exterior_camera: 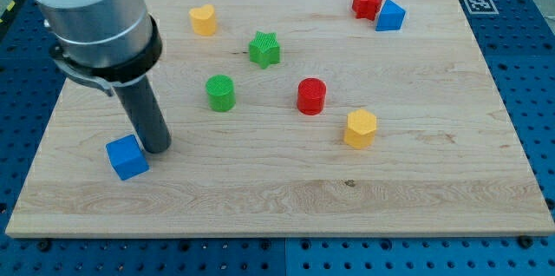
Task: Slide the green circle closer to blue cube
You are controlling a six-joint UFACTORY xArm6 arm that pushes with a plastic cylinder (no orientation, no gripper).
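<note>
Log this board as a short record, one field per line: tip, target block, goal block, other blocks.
tip: my tip rests on the board just right of the blue cube, close beside it
target: green circle, up and to the view's right of my tip, apart from it
goal: blue cube, at the view's lower left
others: yellow heart, green star, red cylinder, yellow hexagon, red star next to a blue wedge
</note>
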